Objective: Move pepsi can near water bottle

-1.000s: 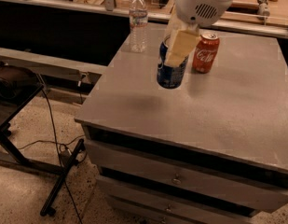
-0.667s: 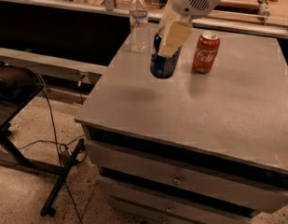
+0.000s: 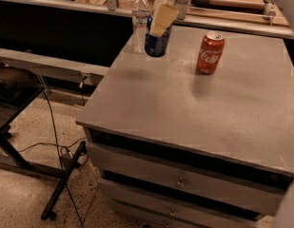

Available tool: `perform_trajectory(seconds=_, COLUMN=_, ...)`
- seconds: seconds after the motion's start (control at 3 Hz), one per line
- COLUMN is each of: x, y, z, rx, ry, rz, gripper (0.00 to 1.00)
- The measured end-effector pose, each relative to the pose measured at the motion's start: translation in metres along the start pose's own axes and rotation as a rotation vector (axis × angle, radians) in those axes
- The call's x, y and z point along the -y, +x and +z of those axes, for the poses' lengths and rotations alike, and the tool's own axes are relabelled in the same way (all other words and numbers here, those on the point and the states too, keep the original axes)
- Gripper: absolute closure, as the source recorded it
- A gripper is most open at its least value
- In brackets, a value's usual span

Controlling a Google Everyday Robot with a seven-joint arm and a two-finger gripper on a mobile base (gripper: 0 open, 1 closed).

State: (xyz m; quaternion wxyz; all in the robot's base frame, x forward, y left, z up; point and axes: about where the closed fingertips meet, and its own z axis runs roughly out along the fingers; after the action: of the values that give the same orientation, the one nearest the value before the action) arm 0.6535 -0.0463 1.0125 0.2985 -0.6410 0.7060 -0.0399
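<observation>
My gripper (image 3: 159,31) comes down from the top of the camera view and is shut on the pepsi can (image 3: 157,44), a dark blue can. One cream finger (image 3: 162,18) covers the can's upper front. The can hangs a little above the grey table (image 3: 184,108), near its far left corner, and casts a faint shadow on the top. The water bottle (image 3: 140,22), clear with a white cap, stands upright just left of the can, almost touching it.
A red Coca-Cola can (image 3: 210,53) stands upright on the table, to the right of the pepsi can. The table has drawers below its front edge. A counter with clutter runs along the back. A black stand and cables are on the floor at the left.
My gripper has carried the pepsi can left and toward the far edge, away from the Coca-Cola can and up beside the water bottle.
</observation>
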Motion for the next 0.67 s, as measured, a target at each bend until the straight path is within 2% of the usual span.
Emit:
perform_trajectory(seconds=0.33, x=0.031, y=0.0, z=0.031, rx=-0.043, ry=0.031, rz=0.005, gripper=1.0)
perform_trajectory(seconds=0.67, x=0.047, y=0.014, z=0.058, rx=-0.095, ry=0.029, rz=0.033, gripper=1.0)
